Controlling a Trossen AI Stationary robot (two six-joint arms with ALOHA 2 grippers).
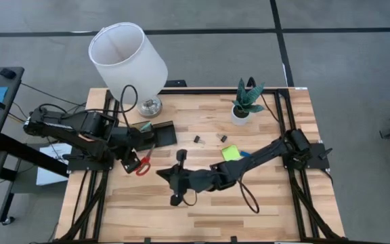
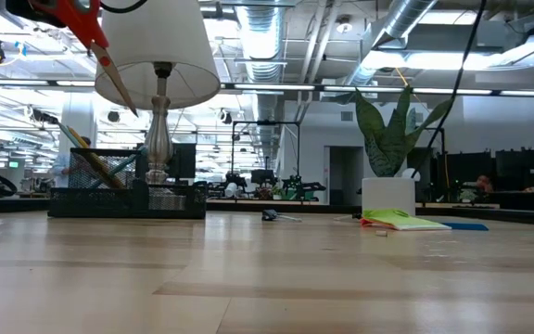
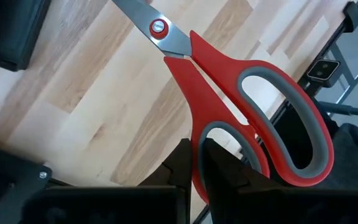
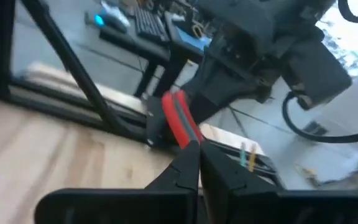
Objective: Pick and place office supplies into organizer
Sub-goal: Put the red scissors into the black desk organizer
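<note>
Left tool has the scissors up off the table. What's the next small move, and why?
Probably hold the left tool still while the right tool comes to take the scissors. The left tool is shut on the red-handled scissors, which hang in the air with blades pointing toward the tray, not yet over it. The right tool is moving mid-table, shut and empty.

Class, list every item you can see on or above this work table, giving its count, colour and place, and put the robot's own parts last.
Scissors: one, red handles, held above the table's left side, blades toward the organizer.
Organizer: one, black, back left, beside the lamp base.
Lamp: one, white shade, silver base, back left.
Potted plant: one, green in a white pot, back right.
Binder clips: two, black, mid-table between organizer and plant.
Sticky-note pad: one, lime green, right of centre.
Table: one, light wood.
Left end effector: shut on the scissors' handle.
Right end effector: shut, empty, near the table's centre.
</note>
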